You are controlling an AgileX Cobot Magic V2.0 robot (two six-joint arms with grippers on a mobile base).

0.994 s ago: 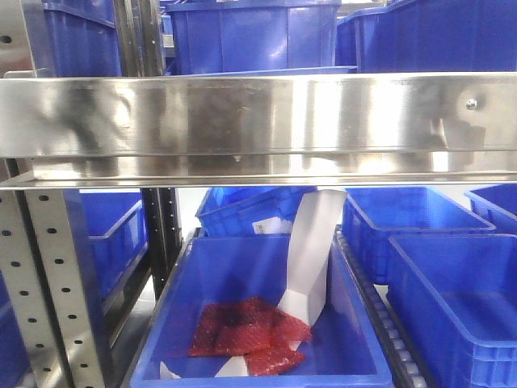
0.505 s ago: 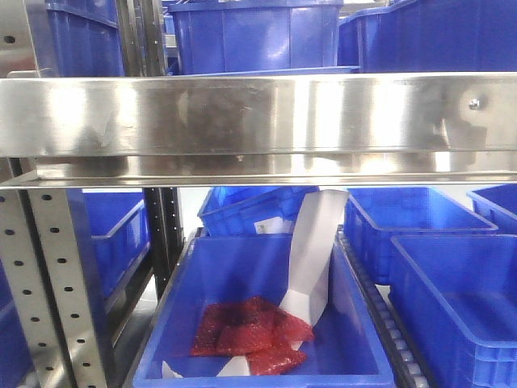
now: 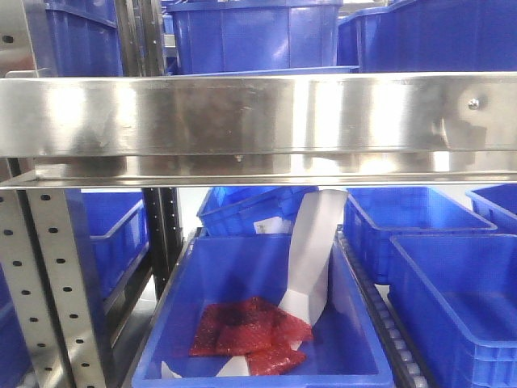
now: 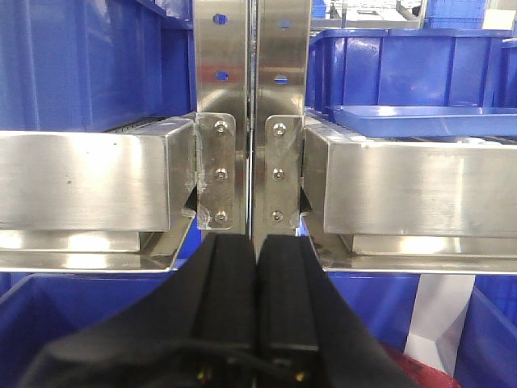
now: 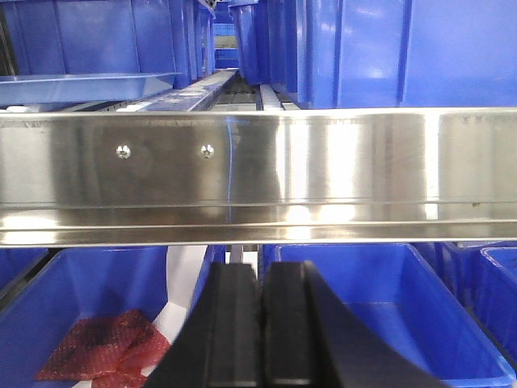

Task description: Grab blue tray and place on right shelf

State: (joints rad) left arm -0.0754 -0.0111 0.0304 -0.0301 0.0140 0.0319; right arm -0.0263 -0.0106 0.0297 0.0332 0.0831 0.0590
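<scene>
The blue tray (image 4: pixel 428 120) lies flat on the right shelf (image 4: pixel 420 190), behind its shiny steel lip. It also shows at the top left of the right wrist view (image 5: pixel 81 87) and as a thin pale strip above the lip in the front view (image 3: pixel 266 71). My left gripper (image 4: pixel 257 242) is shut and empty, in front of the upright joint between the two shelves. My right gripper (image 5: pixel 261 271) is shut and empty, just below the shelf lip (image 5: pixel 323 174).
Deep dark blue bins (image 3: pixel 250 32) stand on the shelf behind the tray. Below the shelf, a deep bin (image 3: pixel 258 315) holds red mesh packets (image 3: pixel 246 327) and a white paper strip (image 3: pixel 311 259). More bins (image 3: pixel 452 291) sit right. A perforated upright (image 3: pixel 56 283) stands left.
The front view has shifted very slightly between the earliest frame and now. My left gripper has moved down and sideways and turned. Nothing else has visibly moved.
</scene>
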